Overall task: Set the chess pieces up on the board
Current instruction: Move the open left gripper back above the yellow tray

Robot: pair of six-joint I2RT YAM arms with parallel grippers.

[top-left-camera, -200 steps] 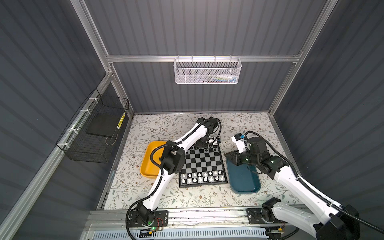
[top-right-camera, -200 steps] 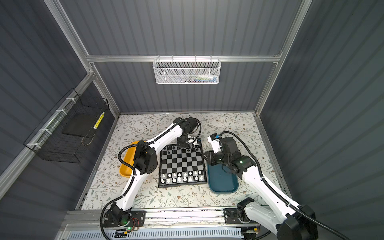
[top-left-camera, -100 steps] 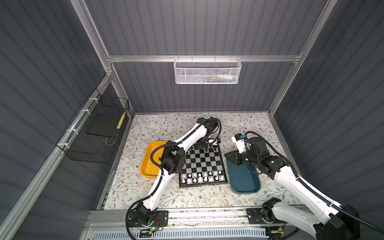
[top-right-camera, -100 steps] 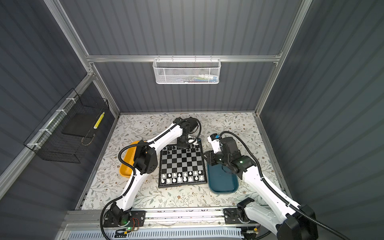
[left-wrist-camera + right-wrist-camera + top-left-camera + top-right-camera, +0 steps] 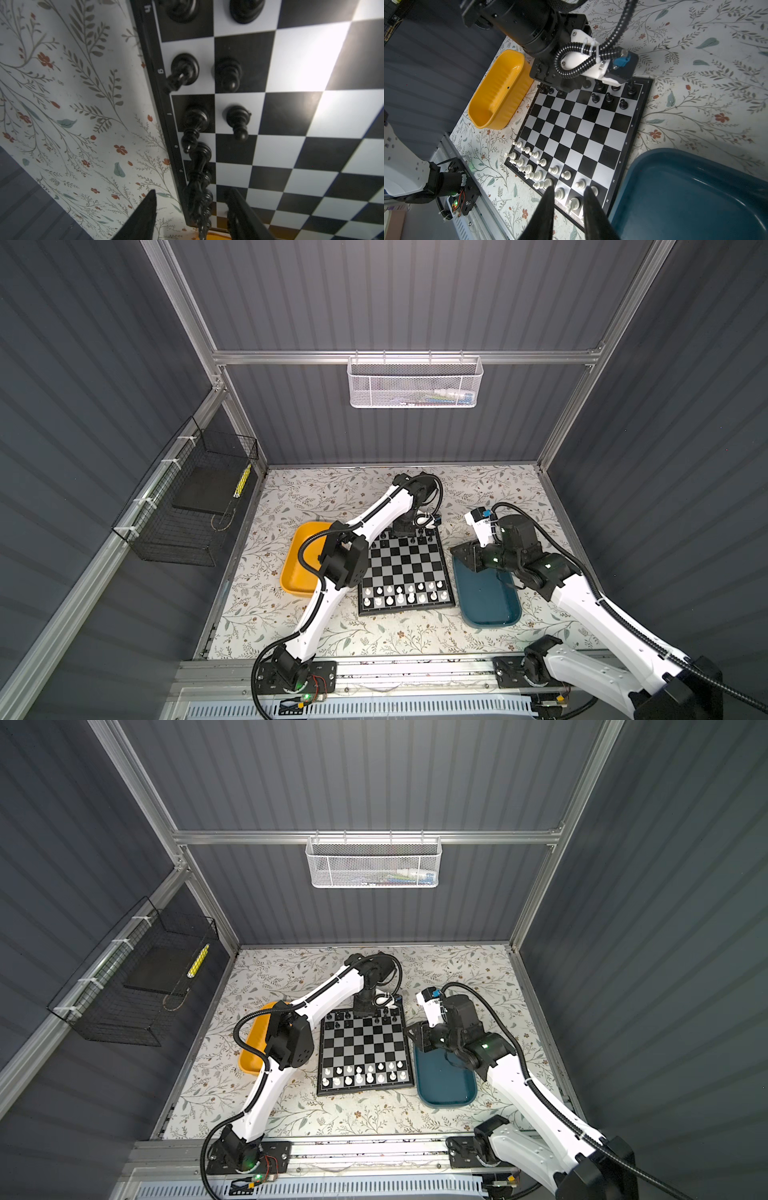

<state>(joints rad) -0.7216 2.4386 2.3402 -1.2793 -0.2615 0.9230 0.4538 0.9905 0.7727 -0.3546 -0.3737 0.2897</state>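
A floral-patterned table (image 5: 332, 639) filled the floor of the cell, and the board (image 5: 405, 568) lay flat at its middle between a yellow tray (image 5: 297, 568) on the left and a teal tray (image 5: 486, 601) on the right, each just beside it. The left gripper (image 5: 192, 189) pointed down over the board's far edge with its jaws apart, clear of the tall black piece (image 5: 198, 166) that stood between them in the row nearest the rim. The right gripper (image 5: 568, 188) hung above the far end of the teal tray, its fingers (image 5: 548, 207) slightly parted around nothing. White chess pieces (image 5: 405, 593) stood in the two near rows. Black chess pieces (image 5: 386, 1015) stood in the two far rows, which were only partly filled.
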